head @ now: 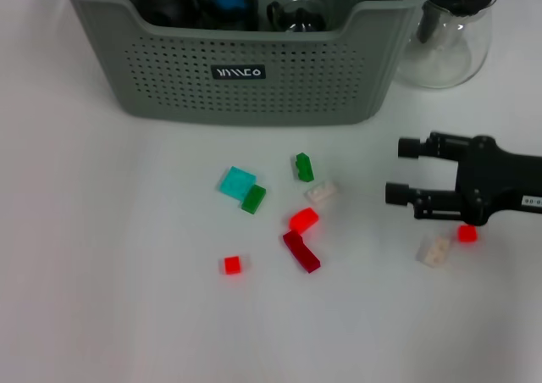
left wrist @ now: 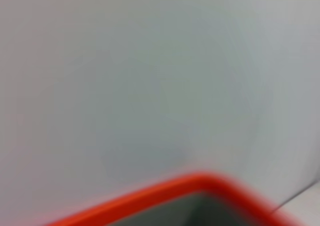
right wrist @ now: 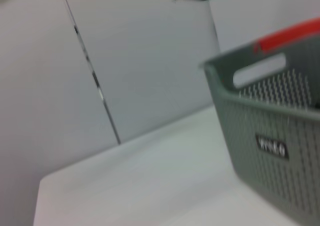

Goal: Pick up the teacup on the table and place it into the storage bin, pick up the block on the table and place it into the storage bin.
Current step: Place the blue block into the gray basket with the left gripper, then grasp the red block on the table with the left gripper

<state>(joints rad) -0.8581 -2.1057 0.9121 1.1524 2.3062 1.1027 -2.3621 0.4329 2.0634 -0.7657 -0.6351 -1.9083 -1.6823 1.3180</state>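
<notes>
Two blocks [head: 434,250] (under right gripper [head: 403,171])

— What sort of place am I working in?

— A test room or lab, by the look of it. Ahead of my right gripper [head: 400,171] spreads a bare white table [head: 102,256], a staged surface strewn with small plastic building blocks [head: 302,252].

— Anything more?

— Beyond my hand stands a grey-green storage bin [head: 254,78] with a glass pitcher [head: 449,40] beside it, and plain pale wall panels [right wrist: 145,61] rise behind the table's edge.
</notes>
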